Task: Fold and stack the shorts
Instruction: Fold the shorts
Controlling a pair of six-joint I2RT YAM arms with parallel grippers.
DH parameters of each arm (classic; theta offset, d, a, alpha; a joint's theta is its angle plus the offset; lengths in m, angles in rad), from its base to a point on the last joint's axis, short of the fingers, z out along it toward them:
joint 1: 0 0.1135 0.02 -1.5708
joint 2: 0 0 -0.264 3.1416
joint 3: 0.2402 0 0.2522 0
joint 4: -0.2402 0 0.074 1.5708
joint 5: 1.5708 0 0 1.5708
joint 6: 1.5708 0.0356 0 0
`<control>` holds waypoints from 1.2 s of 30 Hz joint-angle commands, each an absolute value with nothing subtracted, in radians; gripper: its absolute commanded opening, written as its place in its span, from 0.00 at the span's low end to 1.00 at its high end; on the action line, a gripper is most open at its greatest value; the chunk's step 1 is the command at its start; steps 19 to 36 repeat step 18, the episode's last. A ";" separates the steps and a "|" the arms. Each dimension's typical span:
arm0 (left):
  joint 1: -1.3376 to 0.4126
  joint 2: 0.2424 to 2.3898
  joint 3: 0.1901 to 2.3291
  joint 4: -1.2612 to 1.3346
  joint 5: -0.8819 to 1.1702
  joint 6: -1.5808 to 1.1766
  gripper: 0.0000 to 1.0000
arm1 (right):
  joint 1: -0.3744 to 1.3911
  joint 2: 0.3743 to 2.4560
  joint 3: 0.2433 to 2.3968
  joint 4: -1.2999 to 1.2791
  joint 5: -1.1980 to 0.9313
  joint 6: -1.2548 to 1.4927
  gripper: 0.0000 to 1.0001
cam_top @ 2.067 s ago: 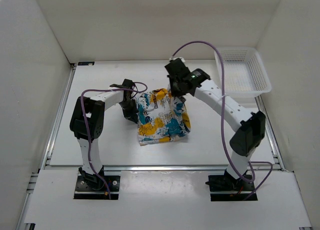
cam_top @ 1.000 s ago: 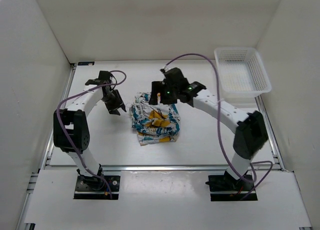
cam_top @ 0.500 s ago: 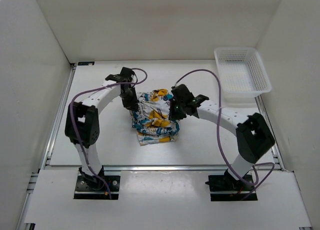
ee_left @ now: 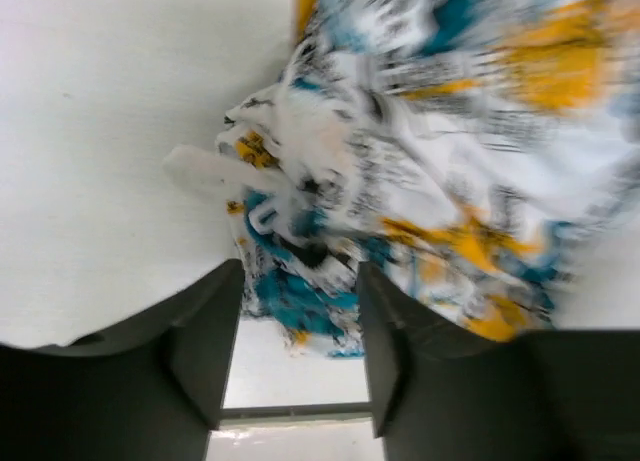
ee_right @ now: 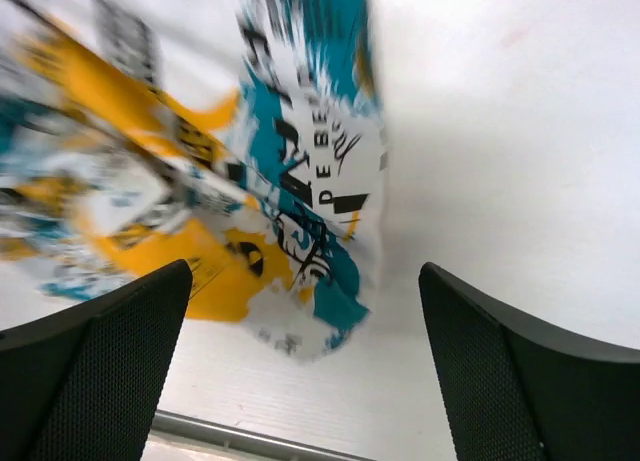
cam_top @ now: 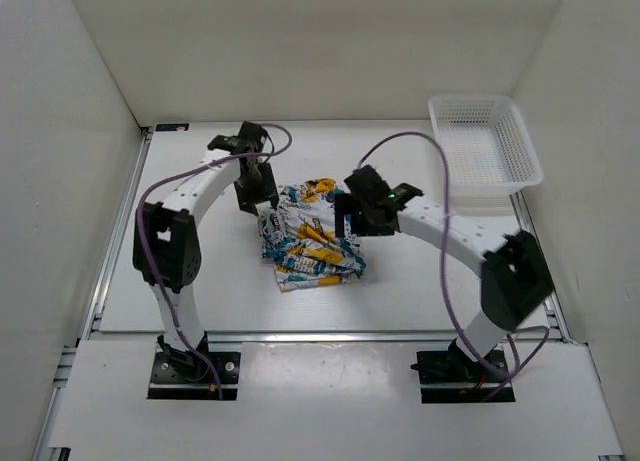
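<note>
The shorts (cam_top: 310, 239) are lying in a crumpled, half-folded bundle in the middle of the bench (cam_top: 210, 281), and both arms are hovering right at it. The left pincer (ee_left: 298, 271) is sitting at the bundle's far left corner, jaws apart with nothing between them. The right pincer (ee_right: 302, 271) is hanging over the right edge, spread wide and just as empty. I'm reading this as the folding step, caught between grabs, since the cloth is looking too rumpled to count as a finished fold. The next move is calling for each pincer to catch one clean edge or corner, not a bunch of layers. The white mesh basket (cam_top: 520, 131) is standing well apart in the far right corner, and nothing is blocking either arm's way to the cloth.
</note>
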State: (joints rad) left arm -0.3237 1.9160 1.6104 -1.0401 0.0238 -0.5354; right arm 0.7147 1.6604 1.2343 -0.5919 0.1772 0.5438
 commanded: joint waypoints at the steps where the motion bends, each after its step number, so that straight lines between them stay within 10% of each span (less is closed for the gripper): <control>1: -0.324 1.708 1.744 -1.150 -0.051 -0.526 0.69 | 0.712 1.397 1.339 -0.669 0.429 0.528 1.00; 6: -0.324 1.436 1.737 -1.144 -0.031 -0.526 1.00 | 0.703 1.198 1.290 -0.781 0.684 0.548 1.00; 18: -0.324 0.875 1.365 -1.094 -0.097 -0.560 1.00 | 0.693 0.882 1.037 -1.014 0.848 0.730 1.00; 36: -0.324 0.875 1.365 -1.094 -0.097 -0.560 1.00 | 0.693 0.882 1.037 -1.014 0.848 0.730 1.00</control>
